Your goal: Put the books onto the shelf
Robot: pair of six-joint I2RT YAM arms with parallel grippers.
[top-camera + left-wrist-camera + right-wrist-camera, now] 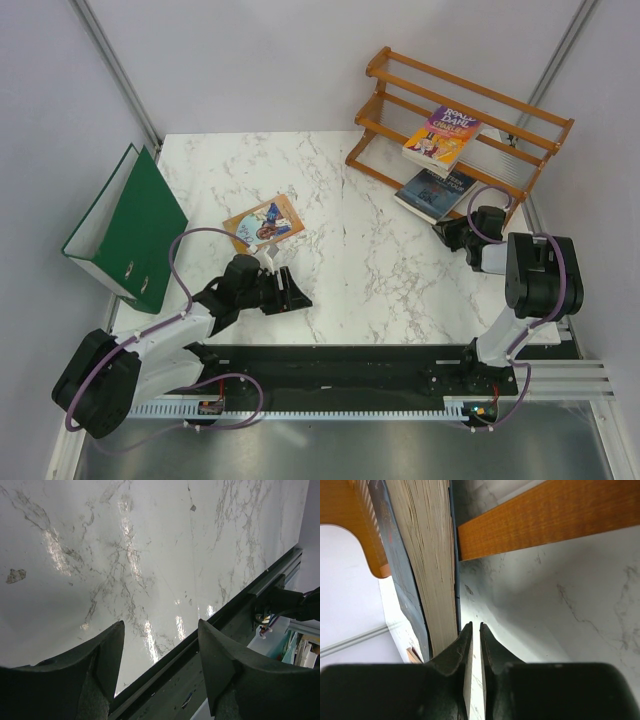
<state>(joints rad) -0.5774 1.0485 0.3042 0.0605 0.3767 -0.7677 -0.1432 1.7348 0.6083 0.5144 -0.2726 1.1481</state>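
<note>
The orange-brown shelf [385, 66] stands at the back right. A purple-and-yellow book [442, 137] lies on its upper tier. A dark blue book [436, 192] leans on the lower tier. A tan book with a round picture [264, 224] lies flat on the marble table, left of centre. My right gripper [445, 232] is just in front of the dark blue book. In the right wrist view its jaws [475, 626] stand a narrow slit apart, holding nothing, beside that book's page edge [437, 580] and below a shelf slat [545, 520]. My left gripper [290, 295] [160, 622] is open and empty, low over the table's near edge.
A large green ring binder [130, 225] stands open-edged at the table's left side. The black rail [340, 360] carrying the arm bases runs along the near edge. Grey walls close in at the back and on both sides.
</note>
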